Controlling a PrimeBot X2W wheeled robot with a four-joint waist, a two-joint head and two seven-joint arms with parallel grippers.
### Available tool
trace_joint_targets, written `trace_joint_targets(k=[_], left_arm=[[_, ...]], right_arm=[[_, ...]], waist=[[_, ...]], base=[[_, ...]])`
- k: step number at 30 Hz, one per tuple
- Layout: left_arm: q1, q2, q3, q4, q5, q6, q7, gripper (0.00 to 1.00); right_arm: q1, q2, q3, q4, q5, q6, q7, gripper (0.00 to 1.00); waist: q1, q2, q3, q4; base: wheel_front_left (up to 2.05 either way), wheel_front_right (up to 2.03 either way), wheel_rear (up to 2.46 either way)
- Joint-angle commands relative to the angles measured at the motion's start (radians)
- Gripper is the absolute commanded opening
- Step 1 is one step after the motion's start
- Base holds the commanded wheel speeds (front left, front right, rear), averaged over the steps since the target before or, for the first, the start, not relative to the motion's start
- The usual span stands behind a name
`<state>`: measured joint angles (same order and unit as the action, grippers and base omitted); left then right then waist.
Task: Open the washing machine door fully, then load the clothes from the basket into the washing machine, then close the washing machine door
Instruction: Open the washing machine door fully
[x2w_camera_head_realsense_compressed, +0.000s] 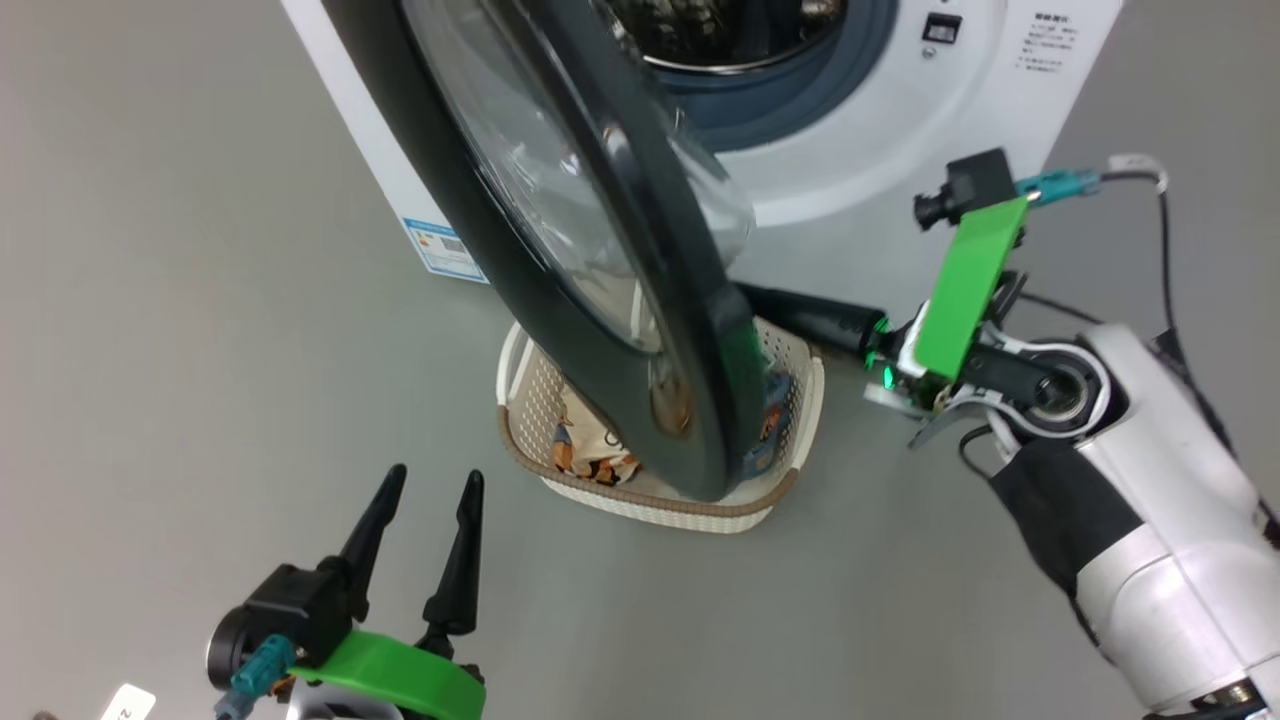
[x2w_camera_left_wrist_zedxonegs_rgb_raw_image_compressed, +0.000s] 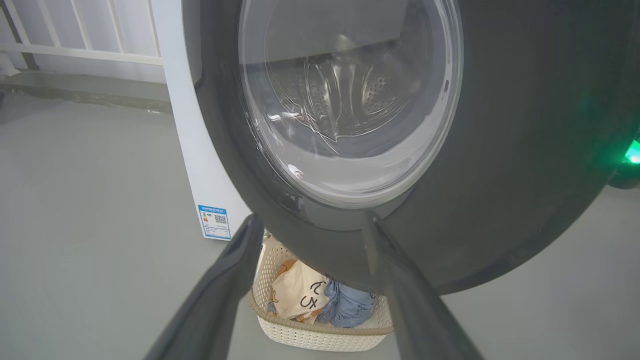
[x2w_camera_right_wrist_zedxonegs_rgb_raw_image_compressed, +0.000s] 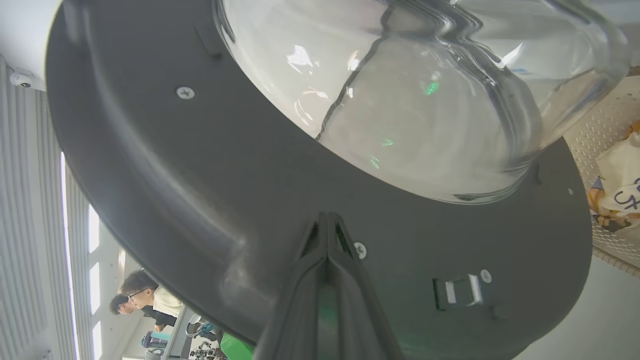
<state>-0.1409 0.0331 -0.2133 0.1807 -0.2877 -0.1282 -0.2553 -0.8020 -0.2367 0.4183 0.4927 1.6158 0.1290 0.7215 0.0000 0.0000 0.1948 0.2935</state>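
I am pressing my right gripper (x2w_camera_right_wrist_zedxonegs_rgb_raw_image_compressed: 327, 220), fingers pinched shut and empty, against the round black-rimmed glass washing machine door (x2w_camera_head_realsense_compressed: 690, 340), which is only partly open. My left gripper (x2w_camera_head_realsense_compressed: 435, 475) is hovering wide open, holding nothing. The small soft clothes (x2w_camera_left_wrist_zedxonegs_rgb_raw_image_compressed: 305, 295) are still lying in the cream perforated plastic basket (x2w_camera_head_realsense_compressed: 650, 500) beneath the door. Loading and closing are still waiting.

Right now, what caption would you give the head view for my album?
Shut right gripper at the inner side of the half-open washing machine door, above the basket of clothes; open left gripper hovers.
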Motion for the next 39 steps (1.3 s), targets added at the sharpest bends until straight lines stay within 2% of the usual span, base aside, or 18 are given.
trace_joint_targets(k=[1, 11, 21, 22, 24, 26, 27, 28, 39], left_arm=[[0.001, 0.017, 0.036, -0.023, 0.006, -0.003, -0.006, 1.0], [0.005, 0.017, 0.04, -0.022, 0.005, -0.003, -0.006, 1.0], [0.011, 0.017, 0.059, -0.021, 0.008, -0.003, -0.006, 1.0], [0.012, 0.018, 0.06, -0.021, 0.008, -0.003, -0.006, 1.0], [0.014, 0.02, 0.063, -0.021, 0.008, -0.003, -0.006, 1.0], [0.016, 0.024, 0.065, -0.02, 0.005, -0.003, -0.006, 1.0], [0.018, 0.027, 0.066, -0.02, 0.004, -0.003, -0.006, 1.0], [0.019, 0.03, 0.067, -0.02, 0.002, -0.003, -0.006, 1.0], [0.048, 0.056, 0.09, -0.024, -0.008, -0.003, -0.006, 1.0]], right_arm=[[0.018, 0.037, 0.021, -0.033, 0.0, 0.002, 0.01, 0.0], [0.04, 0.111, 0.054, -0.03, -0.022, 0.002, 0.015, 0.0], [0.069, 0.116, 0.041, -0.036, -0.041, 0.002, -0.02, 0.0], [0.076, 0.113, 0.037, -0.038, -0.041, 0.002, -0.026, 0.11], [0.09, 0.107, 0.026, -0.041, -0.037, 0.002, -0.036, 0.26], [0.106, 0.098, 0.012, -0.047, -0.035, 0.002, -0.049, 0.48], [0.114, 0.091, 0.008, -0.051, -0.037, 0.002, -0.054, 0.89], [0.124, 0.084, 0.003, -0.057, -0.04, 0.002, -0.06, 1.0], [0.257, 0.005, -0.047, -0.105, -0.081, 0.002, -0.18, 1.0]], waist=[[0.0, 0.0, -0.019, 0.017], [0.0, 0.0, -0.039, 0.039], [0.0, 0.0, -0.06, 0.019], [0.0, 0.0, -0.063, 0.013], [0.0, 0.0, -0.068, 0.0], [0.0, 0.0, -0.075, -0.015], [0.0, 0.0, -0.079, -0.024], [0.0, 0.0, -0.082, -0.033], [0.0, 0.0, -0.127, -0.12]], base=[[0.0, 0.0, 0.0], [0.0, 0.0, 0.0], [0.0, 0.0, 0.0], [0.0, 0.0, 0.0], [0.0, 0.0, 0.0], [0.0, 0.0, 0.0], [0.0, 0.0, 0.0], [0.0, 0.0, 0.0], [0.0, 0.0, 0.0]])
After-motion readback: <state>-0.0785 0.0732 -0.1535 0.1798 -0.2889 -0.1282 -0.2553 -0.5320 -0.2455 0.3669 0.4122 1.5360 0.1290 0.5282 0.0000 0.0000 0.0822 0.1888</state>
